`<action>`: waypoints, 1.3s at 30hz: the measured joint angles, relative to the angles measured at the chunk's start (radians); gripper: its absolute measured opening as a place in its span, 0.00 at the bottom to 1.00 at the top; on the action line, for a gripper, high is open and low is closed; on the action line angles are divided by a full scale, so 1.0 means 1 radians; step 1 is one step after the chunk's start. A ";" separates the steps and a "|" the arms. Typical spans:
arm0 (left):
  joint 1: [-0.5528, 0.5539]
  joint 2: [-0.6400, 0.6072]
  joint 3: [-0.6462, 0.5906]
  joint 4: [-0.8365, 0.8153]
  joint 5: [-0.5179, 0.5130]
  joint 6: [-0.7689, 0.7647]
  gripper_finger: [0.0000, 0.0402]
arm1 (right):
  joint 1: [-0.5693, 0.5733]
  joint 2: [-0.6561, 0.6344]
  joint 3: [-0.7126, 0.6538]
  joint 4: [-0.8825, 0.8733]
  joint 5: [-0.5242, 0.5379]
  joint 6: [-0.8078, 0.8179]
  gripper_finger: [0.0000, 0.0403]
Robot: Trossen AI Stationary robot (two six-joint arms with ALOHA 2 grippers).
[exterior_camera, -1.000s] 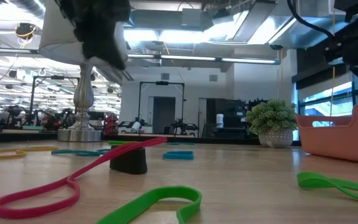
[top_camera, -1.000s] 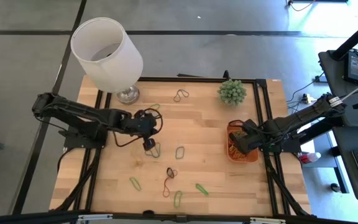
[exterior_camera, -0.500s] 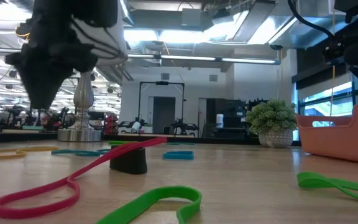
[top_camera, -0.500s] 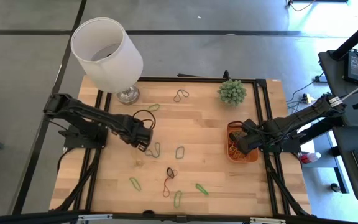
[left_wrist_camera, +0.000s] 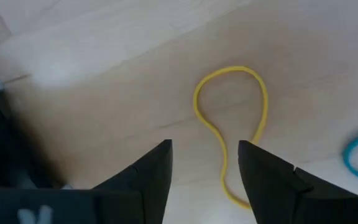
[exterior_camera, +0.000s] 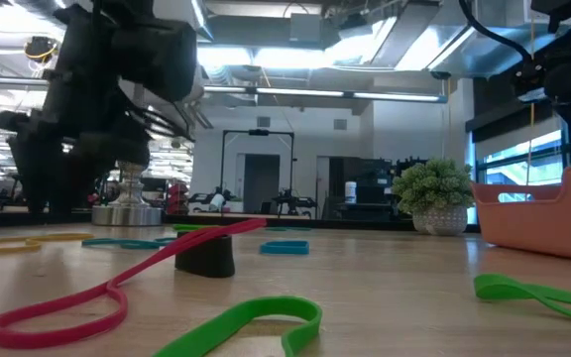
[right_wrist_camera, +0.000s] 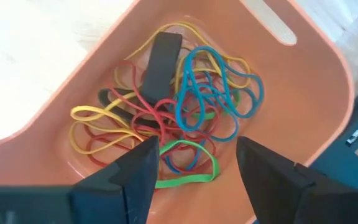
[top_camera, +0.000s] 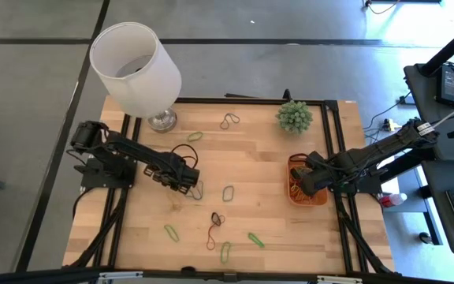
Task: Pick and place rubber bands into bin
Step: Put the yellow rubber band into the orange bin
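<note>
Right wrist view: tangled rubber bands (right_wrist_camera: 173, 118)

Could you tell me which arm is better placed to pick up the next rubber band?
The left. Its open claw hangs right over a yellow band on the table, while the right claw is open over the bin.

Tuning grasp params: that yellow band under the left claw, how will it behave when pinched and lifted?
The yellow band is a thin loop lying flat in a pinched pear shape, so it is probably floppy and will likely drape and stretch when lifted. It looks very light, so the open left claw may nudge it along the table before gripping.
</note>
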 joint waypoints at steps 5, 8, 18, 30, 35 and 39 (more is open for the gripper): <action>0.000 0.063 0.000 0.025 0.011 0.023 0.37 | 0.000 0.000 0.000 0.035 -0.001 0.001 0.54; 0.000 0.102 0.004 0.053 0.034 0.051 0.33 | 0.000 0.000 0.000 0.043 -0.002 0.002 0.54; 0.006 0.121 0.008 0.089 0.075 0.101 0.03 | 0.000 0.000 0.019 0.052 -0.030 0.002 0.54; -0.017 -0.127 0.126 0.061 -0.146 0.167 0.00 | 0.000 0.000 0.174 0.158 0.074 -0.211 0.54; -0.033 -0.195 0.220 0.059 -0.258 0.275 0.00 | 0.000 0.002 0.172 0.490 0.189 -0.498 0.54; -0.044 -0.209 0.290 0.058 -0.316 0.364 0.00 | 0.000 0.031 0.169 0.756 0.236 -0.785 0.54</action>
